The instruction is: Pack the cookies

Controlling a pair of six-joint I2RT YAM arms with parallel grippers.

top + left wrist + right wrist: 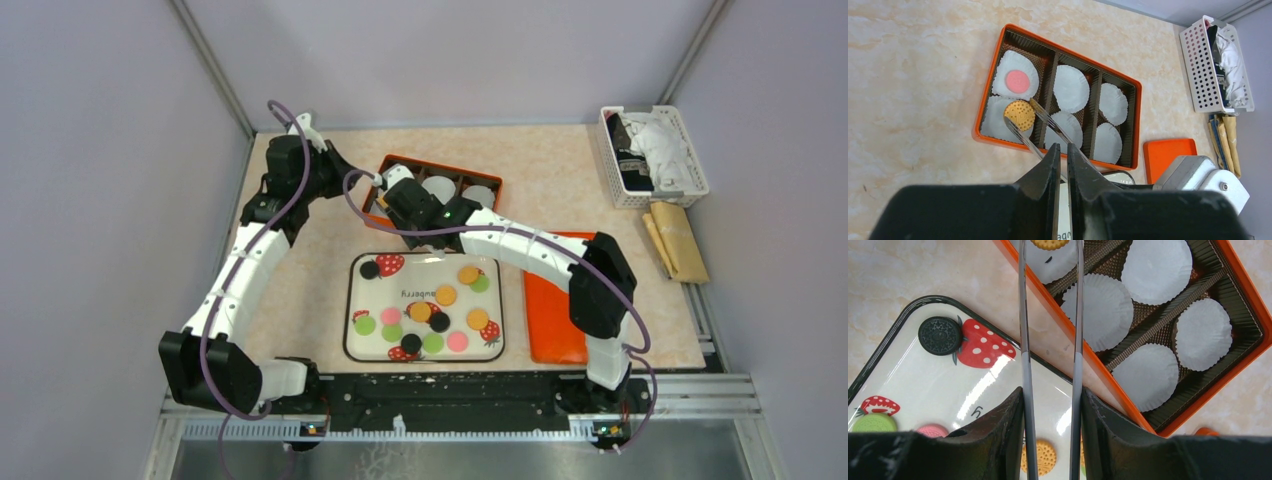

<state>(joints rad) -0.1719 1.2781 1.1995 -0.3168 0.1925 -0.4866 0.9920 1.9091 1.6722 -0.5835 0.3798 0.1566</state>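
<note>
Several cookies, orange, pink, green and black, lie on the strawberry tray (pixel 420 275), among them a black one (pixel 940 335). The orange box (pixel 1068 50) holds white paper cups. A pink cookie (pixel 1017 80) lies in the far-left cup. My right gripper (pixel 1050 395) holds metal tongs (pixel 1023 315). The tong tips flank an orange cookie (pixel 1019 114) over the near-left cup; I cannot tell whether they pinch it. My left gripper (pixel 1062 150) is shut and empty, held above the table just left of the box (pixel 360 178).
An orange lid (pixel 555 310) lies right of the tray under the right arm. A white basket (pixel 652 155) of cloths and a brown packet (pixel 678 240) sit at the far right. Grey walls close in the table.
</note>
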